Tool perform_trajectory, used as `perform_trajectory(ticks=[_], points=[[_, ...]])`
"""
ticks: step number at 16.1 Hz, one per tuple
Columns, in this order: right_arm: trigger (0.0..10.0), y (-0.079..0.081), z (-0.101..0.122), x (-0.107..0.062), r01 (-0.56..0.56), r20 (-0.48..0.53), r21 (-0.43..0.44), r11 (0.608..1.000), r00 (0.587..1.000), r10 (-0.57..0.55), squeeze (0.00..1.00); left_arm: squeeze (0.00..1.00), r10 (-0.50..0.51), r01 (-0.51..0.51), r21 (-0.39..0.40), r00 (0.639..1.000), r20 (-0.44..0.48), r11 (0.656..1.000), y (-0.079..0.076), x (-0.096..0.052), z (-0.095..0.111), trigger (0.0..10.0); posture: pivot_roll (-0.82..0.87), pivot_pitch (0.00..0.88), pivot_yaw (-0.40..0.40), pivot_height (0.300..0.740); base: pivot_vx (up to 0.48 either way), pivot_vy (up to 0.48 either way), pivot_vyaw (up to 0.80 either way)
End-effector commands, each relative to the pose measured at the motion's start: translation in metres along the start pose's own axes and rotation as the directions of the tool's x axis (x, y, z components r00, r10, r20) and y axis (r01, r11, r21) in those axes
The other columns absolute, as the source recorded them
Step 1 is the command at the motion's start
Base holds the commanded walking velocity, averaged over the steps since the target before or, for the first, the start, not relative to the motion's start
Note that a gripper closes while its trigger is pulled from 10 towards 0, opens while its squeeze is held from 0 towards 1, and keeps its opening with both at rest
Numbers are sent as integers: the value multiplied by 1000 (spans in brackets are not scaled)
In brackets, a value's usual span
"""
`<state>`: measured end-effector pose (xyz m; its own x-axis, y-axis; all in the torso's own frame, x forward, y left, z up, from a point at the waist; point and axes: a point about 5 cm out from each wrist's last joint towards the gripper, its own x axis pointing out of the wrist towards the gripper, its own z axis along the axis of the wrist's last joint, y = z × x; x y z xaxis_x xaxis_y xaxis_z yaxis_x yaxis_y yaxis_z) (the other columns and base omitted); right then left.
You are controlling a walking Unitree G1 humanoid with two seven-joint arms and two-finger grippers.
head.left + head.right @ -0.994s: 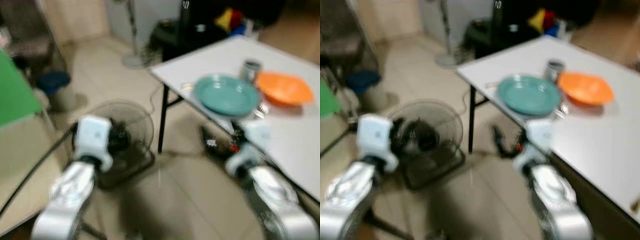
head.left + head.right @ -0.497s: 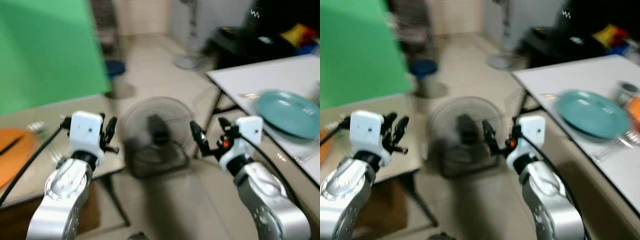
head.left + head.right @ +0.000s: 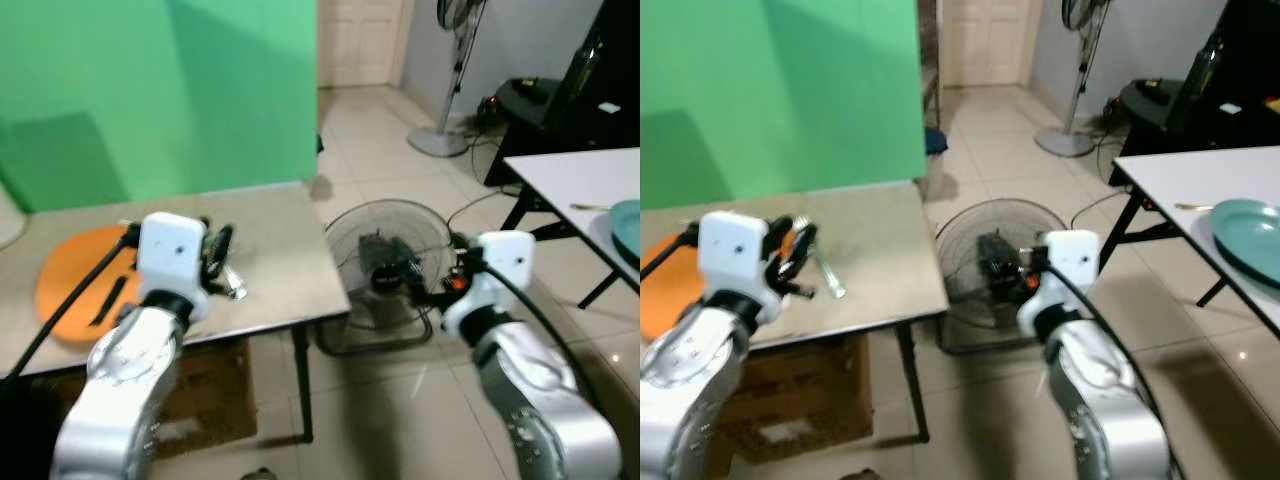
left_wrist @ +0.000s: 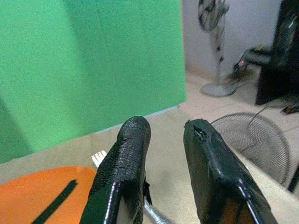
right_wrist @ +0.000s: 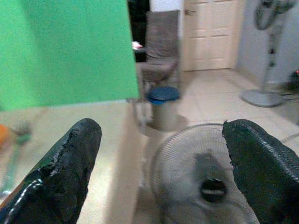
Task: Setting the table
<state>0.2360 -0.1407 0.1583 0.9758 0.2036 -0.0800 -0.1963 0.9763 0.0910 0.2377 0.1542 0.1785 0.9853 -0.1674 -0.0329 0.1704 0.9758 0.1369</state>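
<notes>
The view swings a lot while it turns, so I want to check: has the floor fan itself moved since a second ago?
No. The floor fan lies by the same leg of the white table, as it did before; the camera turned.

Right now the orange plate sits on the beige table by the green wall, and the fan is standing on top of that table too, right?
Not quite. The orange plate is on the beige table, but the fan lies on the floor beside that table, as the left eye view shows.

View swung left, beige table and orange plate now ahead
</notes>
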Motion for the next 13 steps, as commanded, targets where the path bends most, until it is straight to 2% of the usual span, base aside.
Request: perform_trajectory(ticks=[1, 3, 9, 12, 13], points=[[10000, -1, 6, 3, 14, 21, -13, 1000, 1000, -14, 1000, 0, 0, 0, 1, 1000, 3, 1000, -1, 2, 0, 10000, 147, 0, 6, 740, 0, 322, 0], [10000, 3, 11, 8, -3, 29, -19, 1000, 1000, 4, 1000, 0, 1, -1, -13, 1000, -3, 1000, -3, 3, -1, 10000, 122, 0, 13, 740, 0, 321, 0], [10000, 4, 9, 4, -10, 18, -18, 1000, 1000, 10, 1000, 0, 2, -2, -17, 1000, -14, 1000, -2, 4, -3, 10000, 120, 0, 18, 740, 0, 320, 0], [10000, 8, 11, 6, -48, 19, -25, 999, 999, 49, 1000, 0, -6, 6, -20, 1000, -18, 1000, -1, 3, -4, 10000, 123, 0, 27, 740, 0, 0, 0], [10000, 11, 11, 7, -65, 23, -22, 998, 998, 65, 1000, 0, -7, 7, -19, 1000, -17, 1000, 0, 3, -4, 10000, 130, 0, 34, 740, 0, 0, 800]])
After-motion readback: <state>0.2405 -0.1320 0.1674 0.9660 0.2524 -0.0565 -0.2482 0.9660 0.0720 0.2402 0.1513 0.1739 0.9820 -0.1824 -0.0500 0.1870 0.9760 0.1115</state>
